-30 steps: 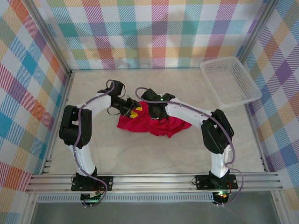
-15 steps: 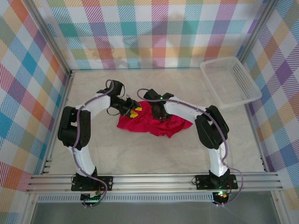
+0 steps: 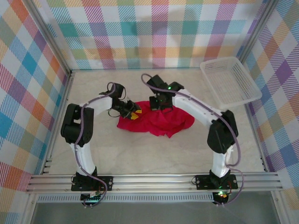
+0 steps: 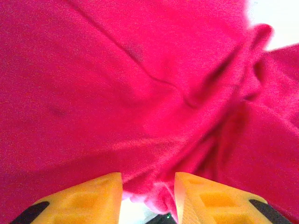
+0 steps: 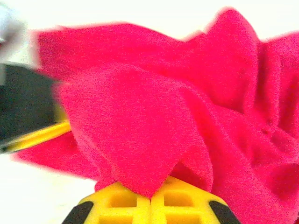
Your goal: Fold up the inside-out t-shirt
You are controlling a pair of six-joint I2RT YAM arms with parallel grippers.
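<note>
Seen from above, the t-shirt point(image 3: 159, 123) lies crumpled at the middle of the desk point(image 3: 140, 154), with the basket point(image 3: 230, 81) well apart at far right. The wrist cameras show the grips. The left gripper point(image 4: 148, 198) is partly spread, a fold of cloth between its fingers. The right gripper point(image 5: 150, 200) is pressed together, pinching a t-shirt edge.

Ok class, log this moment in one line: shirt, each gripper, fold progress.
t-shirt: crumpled on table | left gripper: cloth between jaws, grip unclear | right gripper: shut on t-shirt | fold: not done
</note>
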